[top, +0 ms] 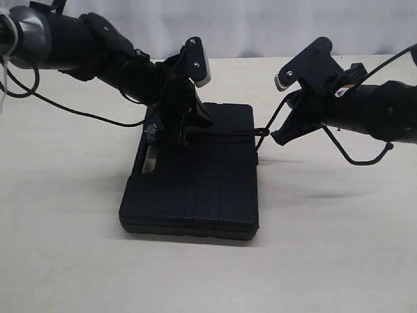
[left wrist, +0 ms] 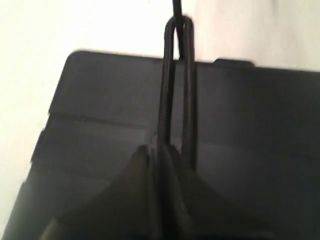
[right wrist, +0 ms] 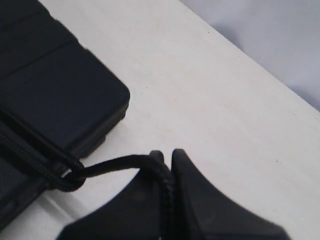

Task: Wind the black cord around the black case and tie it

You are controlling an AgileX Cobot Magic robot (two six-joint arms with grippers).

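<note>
Left arm [top: 98,49]: bulky matte black segments, grey metal joint [top: 29,32] at far end.
Right arm [top: 384,107]: same black casing, small orange-white label [top: 344,91].
Left wrist bracket [top: 195,55], right wrist bracket [top: 316,65]: black plates, visible screw heads, whitish tips.
Left cable [top: 65,107], right cable [top: 355,160]: thin, black, looping.
Left gripper [left wrist: 159,150], right gripper [right wrist: 167,162]: black, wedge-shaped, tapering.
</note>
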